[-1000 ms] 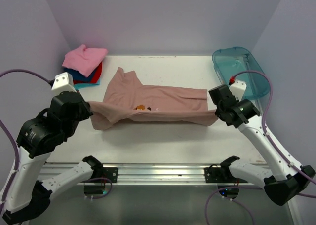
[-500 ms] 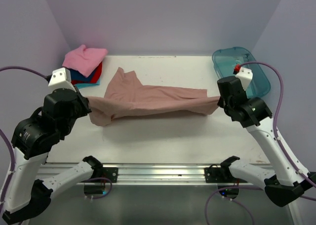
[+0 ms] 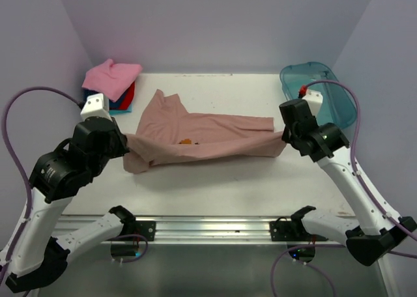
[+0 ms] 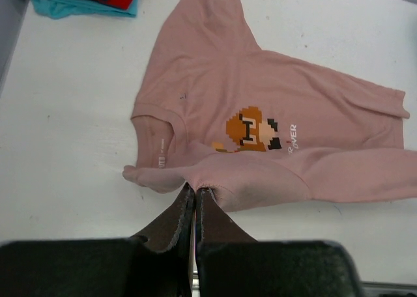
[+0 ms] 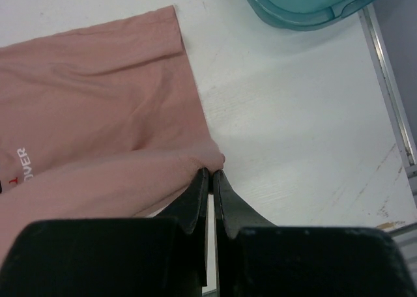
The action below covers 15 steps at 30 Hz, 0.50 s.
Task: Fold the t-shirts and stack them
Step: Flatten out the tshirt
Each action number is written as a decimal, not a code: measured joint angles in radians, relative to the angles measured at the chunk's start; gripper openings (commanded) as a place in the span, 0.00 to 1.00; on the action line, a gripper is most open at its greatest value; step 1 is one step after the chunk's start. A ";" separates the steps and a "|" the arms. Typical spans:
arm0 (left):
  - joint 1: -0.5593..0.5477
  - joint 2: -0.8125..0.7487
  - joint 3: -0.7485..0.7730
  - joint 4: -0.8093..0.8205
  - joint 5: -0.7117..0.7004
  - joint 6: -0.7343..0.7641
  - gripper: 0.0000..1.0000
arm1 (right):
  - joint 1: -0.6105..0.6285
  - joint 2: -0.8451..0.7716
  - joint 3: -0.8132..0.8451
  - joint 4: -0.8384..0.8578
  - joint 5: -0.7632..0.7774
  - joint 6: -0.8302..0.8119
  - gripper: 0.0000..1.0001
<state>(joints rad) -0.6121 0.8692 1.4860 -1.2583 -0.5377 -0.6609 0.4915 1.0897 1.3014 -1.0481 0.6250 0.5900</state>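
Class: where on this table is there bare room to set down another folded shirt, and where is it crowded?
Bare: the near strip of table between the pink-brown tee and the front rail; also the far middle, between the folded stack and teal tub. Crowded: both far corners and the centre.
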 measured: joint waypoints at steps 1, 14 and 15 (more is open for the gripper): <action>0.000 0.006 -0.013 0.001 0.019 0.000 0.00 | -0.001 0.016 0.002 -0.006 -0.009 0.001 0.00; 0.000 0.142 -0.378 0.058 0.414 -0.020 0.00 | -0.002 0.167 -0.137 -0.068 -0.138 0.021 0.00; 0.000 0.127 -0.380 0.058 0.421 -0.027 0.00 | -0.002 0.166 -0.155 -0.074 -0.142 0.023 0.00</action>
<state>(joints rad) -0.6121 0.9962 1.1061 -1.2007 -0.1165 -0.6880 0.4900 1.2556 1.1461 -1.1217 0.4828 0.6125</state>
